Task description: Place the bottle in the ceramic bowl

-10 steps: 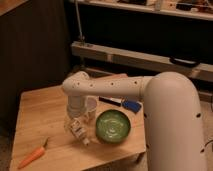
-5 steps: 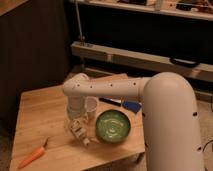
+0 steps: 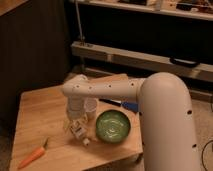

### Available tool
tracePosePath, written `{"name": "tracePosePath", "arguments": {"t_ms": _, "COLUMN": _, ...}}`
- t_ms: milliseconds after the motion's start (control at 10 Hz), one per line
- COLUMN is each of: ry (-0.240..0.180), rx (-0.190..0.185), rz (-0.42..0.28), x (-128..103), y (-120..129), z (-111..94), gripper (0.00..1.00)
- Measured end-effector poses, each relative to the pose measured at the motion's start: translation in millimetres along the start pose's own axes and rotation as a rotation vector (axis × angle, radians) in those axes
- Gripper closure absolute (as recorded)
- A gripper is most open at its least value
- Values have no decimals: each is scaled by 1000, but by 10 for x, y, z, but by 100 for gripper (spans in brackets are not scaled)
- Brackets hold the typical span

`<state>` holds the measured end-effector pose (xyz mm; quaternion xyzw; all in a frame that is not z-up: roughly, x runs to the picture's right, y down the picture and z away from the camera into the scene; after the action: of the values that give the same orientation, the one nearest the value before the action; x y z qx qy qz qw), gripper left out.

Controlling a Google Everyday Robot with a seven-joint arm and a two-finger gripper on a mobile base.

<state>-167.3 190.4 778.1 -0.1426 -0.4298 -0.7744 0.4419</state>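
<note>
Reaching arm: the white arm [image 3: 105, 89] is seen stretched over the table [image 3: 40, 110] from its right edge, with the wrist turned down near the middle.
Gripper: the gripper [image 3: 75, 124] is pointed down at the table top, towards the near edge, directly over the bottle.
Pincer state: the fingers are set wide apart; contact with the bottle cannot be made out.
Bottle: the bottle [image 3: 79, 132] is found lying on the wood under the gripper, slanted, with its narrow cap turned towards the near edge.
Bottle and bowl: the bottle is placed just beside the bowl, outside its rim, on the side away from the right edge.
Ceramic bowl: the ceramic bowl [image 3: 114, 127], green with a pale pattern inside, is set upright near the near right corner; nothing is seen in it.
White cup: a white cup [image 3: 91, 106] is stood upright behind the bottle, partly covered by the wrist.
Carrot: a carrot [image 3: 31, 157] is laid by the near left corner, well apart from the rest.
Blue-handled tool: a blue-handled tool [image 3: 131, 106] is laid beyond the bowl, near the right edge, under the arm.
</note>
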Motion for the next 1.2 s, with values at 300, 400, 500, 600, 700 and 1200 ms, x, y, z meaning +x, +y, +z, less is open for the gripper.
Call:
{"name": "tracePosePath", "arguments": {"t_ms": 300, "ry": -14, "rx": -7, "rz": 0, "x": 29, "y": -13, "z": 45, "gripper": 30}}
{"name": "tracePosePath", "arguments": {"t_ms": 400, "ry": -19, "rx": -11, "rz": 1, "x": 35, "y": -12, "z": 58, "gripper": 30}}
{"name": "tracePosePath", "arguments": {"t_ms": 500, "ry": -22, "rx": -13, "rz": 1, "x": 44, "y": -18, "z": 69, "gripper": 30}}
{"name": "tracePosePath", "arguments": {"t_ms": 600, "ry": -26, "rx": -16, "rz": 2, "x": 49, "y": -15, "z": 80, "gripper": 30}}
{"name": "tracePosePath", "arguments": {"t_ms": 700, "ry": -30, "rx": -16, "rz": 4, "x": 54, "y": -12, "z": 94, "gripper": 30}}
{"name": "tracePosePath", "arguments": {"t_ms": 1200, "ry": -45, "rx": -13, "rz": -1, "x": 54, "y": 8, "z": 136, "gripper": 44}}
